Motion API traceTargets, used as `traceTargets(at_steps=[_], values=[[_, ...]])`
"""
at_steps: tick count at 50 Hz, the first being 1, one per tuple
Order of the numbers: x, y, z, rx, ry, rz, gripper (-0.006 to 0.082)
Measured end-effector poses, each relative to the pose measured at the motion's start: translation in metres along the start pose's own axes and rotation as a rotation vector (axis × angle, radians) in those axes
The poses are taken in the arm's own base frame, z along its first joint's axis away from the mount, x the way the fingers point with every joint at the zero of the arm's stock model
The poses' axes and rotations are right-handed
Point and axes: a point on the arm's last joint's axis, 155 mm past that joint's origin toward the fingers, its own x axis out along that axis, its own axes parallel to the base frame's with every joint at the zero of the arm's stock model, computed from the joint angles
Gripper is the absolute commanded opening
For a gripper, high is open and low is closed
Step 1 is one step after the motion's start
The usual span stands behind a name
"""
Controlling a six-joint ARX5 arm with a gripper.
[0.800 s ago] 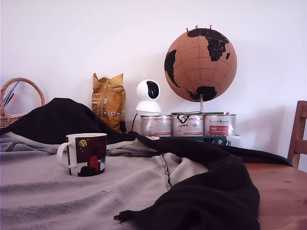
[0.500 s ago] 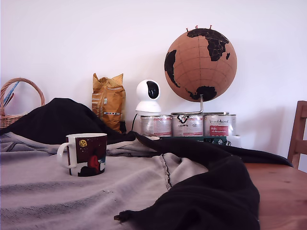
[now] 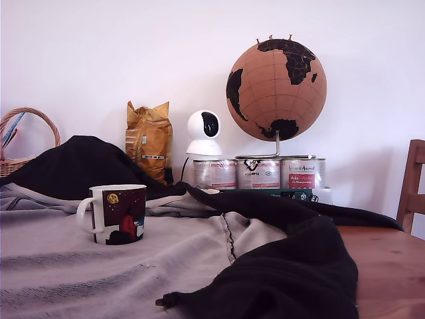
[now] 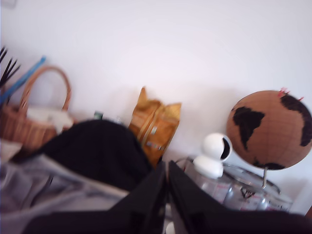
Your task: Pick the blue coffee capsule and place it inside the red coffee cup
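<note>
Exterior view: the white-handled maroon printed ceramic mug (image 3: pixel 113 214) stands upright on grey cloth (image 3: pixel 99 266) toward that view's left, no arm in sight.

Wrist view, blurred, shows the black pincer (image 4: pixel 166 204) with its two fingers pressed together, only a thin slit between them, pointing at the silver tins (image 4: pixel 234 192) and white dome camera (image 4: pixel 213 155) beneath the cork globe (image 4: pixel 270 129); the mug is outside this view. Around the mug the grey cloth lies open; black fabric (image 3: pixel 292 266) is heaped toward the exterior view's right, bare wooden table (image 3: pixel 392 266) beyond it.
</note>
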Motion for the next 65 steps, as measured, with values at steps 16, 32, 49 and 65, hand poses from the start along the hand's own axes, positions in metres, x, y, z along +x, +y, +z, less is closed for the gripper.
traceTargets(at_steps=[16, 32, 49, 65], values=[[0.004, 0.039, -0.051, -0.023, 0.23, 0.184, 0.0039], [-0.004, 0.078, -0.087, 0.056, 0.383, 0.355, 0.067], [-0.013, 0.11, -0.12, 0.196, 0.545, 0.467, 0.068], [-0.005, 0.126, -0.131, 0.282, 0.593, 0.491, 0.068]])
